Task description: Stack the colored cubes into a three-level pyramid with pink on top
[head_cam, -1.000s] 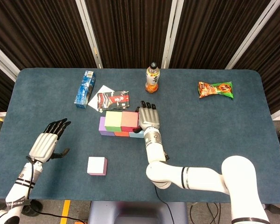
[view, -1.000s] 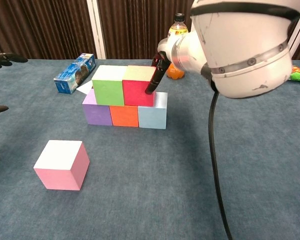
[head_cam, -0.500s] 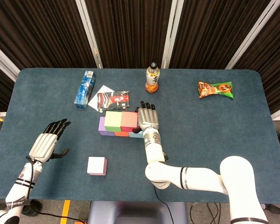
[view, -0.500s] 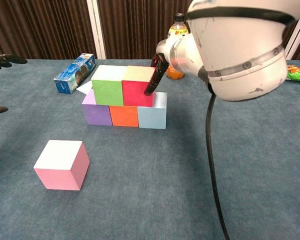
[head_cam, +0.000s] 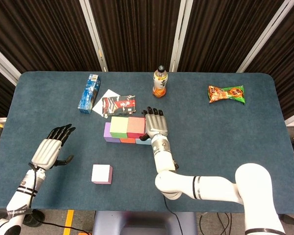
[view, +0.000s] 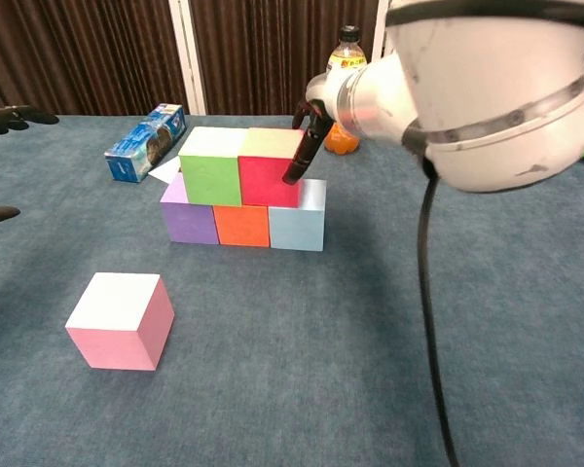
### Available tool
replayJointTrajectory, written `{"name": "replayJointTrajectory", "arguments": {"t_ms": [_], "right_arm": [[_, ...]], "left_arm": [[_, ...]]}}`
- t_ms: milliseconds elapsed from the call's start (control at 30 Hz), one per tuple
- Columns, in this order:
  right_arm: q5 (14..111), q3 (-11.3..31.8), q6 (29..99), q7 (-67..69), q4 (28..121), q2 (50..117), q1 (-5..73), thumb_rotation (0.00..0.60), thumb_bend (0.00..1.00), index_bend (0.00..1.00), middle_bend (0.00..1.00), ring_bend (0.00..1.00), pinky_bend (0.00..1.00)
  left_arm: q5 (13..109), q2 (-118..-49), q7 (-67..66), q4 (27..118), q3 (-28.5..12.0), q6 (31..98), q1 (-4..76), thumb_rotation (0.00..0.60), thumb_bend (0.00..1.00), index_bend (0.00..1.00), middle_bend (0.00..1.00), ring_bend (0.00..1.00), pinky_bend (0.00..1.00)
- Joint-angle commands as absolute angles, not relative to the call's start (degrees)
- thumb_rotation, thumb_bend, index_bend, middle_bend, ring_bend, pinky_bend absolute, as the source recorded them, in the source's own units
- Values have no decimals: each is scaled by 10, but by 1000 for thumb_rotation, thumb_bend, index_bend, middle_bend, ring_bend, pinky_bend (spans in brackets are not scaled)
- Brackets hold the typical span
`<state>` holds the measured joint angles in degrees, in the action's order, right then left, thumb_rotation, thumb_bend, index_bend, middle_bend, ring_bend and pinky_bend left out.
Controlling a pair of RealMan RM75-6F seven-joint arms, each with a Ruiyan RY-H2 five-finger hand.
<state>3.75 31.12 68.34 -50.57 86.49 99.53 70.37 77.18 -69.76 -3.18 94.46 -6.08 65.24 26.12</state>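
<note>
Three cubes stand in a touching row on the desk: a purple cube (view: 189,216) at the left, an orange cube (view: 241,225) in the middle and a pale blue cube (view: 299,221) at the right. On this row sit two more, side by side and touching: a green cube (view: 210,167) with a pale top above the purple and orange ones, and a red cube (view: 266,170) beside it to the right. A pink cube (view: 120,321) with a white top rests flat on the desk, well apart from the stack, nearer the front and to the left.
</note>
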Motion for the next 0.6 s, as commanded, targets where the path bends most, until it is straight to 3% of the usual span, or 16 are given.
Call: {"name": "replayJointTrajectory", "arguments": {"t_ms": [33, 300, 433, 600], "right_arm": [[58, 309, 680, -488, 910, 959, 678, 600, 284, 267, 128, 0, 25], [161, 278, 659, -400, 1056, 818, 563, 600, 284, 260, 128, 0, 25], [227, 252, 639, -339, 1102, 743, 495, 600, 284, 260, 128, 0, 25], [318, 217, 607, -255, 1120, 671, 420, 600, 284, 260, 129, 0, 25]], "left_arm": [[774, -697, -30, 941, -61, 651, 263, 600, 303, 42, 0, 0, 72], [831, -689, -7, 920, -40, 649, 268, 600, 295, 89, 3, 0, 90], [866, -669, 14, 931, -15, 611, 285, 600, 294, 112, 81, 23, 140], [869, -644, 18, 961, 6, 561, 301, 600, 294, 112, 95, 50, 139]]}}
